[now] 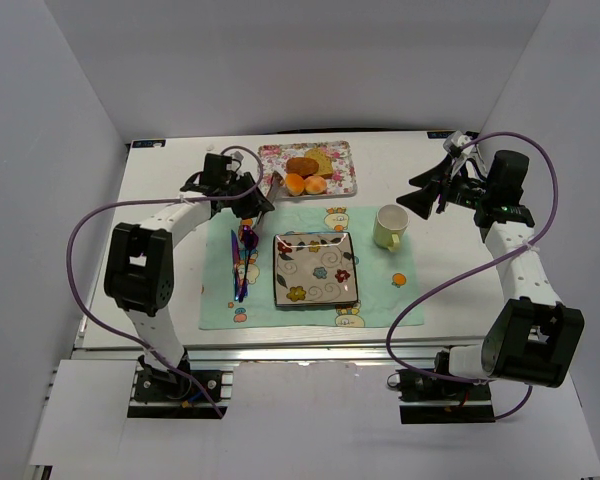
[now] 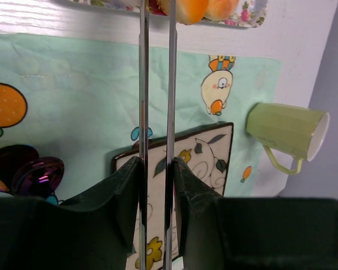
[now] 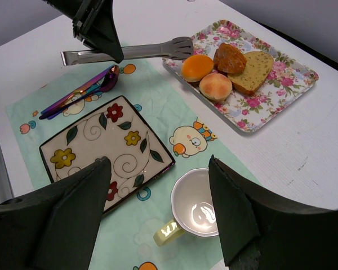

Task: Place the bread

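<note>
The floral tray (image 3: pixel 287 73) is holding the bread (image 3: pixel 198 66), a second, paler bun (image 3: pixel 216 86), one brown lump (image 3: pixel 231 57) and one yellow slice (image 3: pixel 253 72). One plate (image 3: pixel 107 149) and one cup (image 3: pixel 194 202) are sitting on the green mat (image 3: pixel 158 90), which is lying on the white table (image 3: pixel 321 157). The left claw (image 2: pixel 156 169) is clamping tongs (image 2: pixel 172 84), their tips just beside the bread. The right claw (image 3: pixel 159 163) is hanging with its jaws apart.

- Left arm (image 1: pixel 170 225) reaches past the plate (image 1: pixel 315 268)'s far-left corner; left pincer (image 2: pixel 156 169) clamps the tongs (image 3: pixel 141 52).
- Right arm (image 1: pixel 520 260) bends off the plate's far-right side; right pincer (image 3: pixel 158 163) gapes, facing it.
</note>
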Robot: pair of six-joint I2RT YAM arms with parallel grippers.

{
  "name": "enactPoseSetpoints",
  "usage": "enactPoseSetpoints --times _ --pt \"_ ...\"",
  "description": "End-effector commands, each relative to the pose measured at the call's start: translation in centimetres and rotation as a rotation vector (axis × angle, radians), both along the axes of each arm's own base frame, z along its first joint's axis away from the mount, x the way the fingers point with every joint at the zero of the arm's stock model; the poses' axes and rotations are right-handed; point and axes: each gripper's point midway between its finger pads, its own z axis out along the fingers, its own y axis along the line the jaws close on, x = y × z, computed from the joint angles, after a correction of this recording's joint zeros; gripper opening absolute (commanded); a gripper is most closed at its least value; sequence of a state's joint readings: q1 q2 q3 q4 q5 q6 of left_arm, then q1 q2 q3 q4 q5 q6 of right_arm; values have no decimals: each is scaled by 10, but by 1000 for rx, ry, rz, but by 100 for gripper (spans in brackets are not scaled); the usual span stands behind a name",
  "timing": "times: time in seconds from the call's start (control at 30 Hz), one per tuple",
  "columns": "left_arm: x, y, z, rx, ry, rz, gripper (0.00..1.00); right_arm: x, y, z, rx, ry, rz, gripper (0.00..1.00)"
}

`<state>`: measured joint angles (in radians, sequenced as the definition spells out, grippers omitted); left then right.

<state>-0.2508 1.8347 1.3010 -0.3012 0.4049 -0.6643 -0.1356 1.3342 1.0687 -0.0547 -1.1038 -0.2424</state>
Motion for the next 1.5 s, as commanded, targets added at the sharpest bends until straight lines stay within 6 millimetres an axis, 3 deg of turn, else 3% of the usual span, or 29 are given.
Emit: enactPoseSetpoints --times 0.0,0.3,0.53,0.87,1.13,1.47 --pt "0 -11 51 -89 -117 -21 39 -5 1 13 4 -52 21 75" --pt "3 -15 65 -131 -142 -6 48 -8 2 13 5 -52 25 75" --pt "-1 -9 58 -84 -122 -11 49 -8 2 14 6 -52 25 75" --pt "3 1 73 -54 -173 16 49 -8 2 13 7 -49 26 75" --pt "1 4 68 -43 -163 18 49 -9 2 11 8 -44 25 75" --pt "9 23 98 -37 -242 89 48 -10 2 10 8 -41 25 75"
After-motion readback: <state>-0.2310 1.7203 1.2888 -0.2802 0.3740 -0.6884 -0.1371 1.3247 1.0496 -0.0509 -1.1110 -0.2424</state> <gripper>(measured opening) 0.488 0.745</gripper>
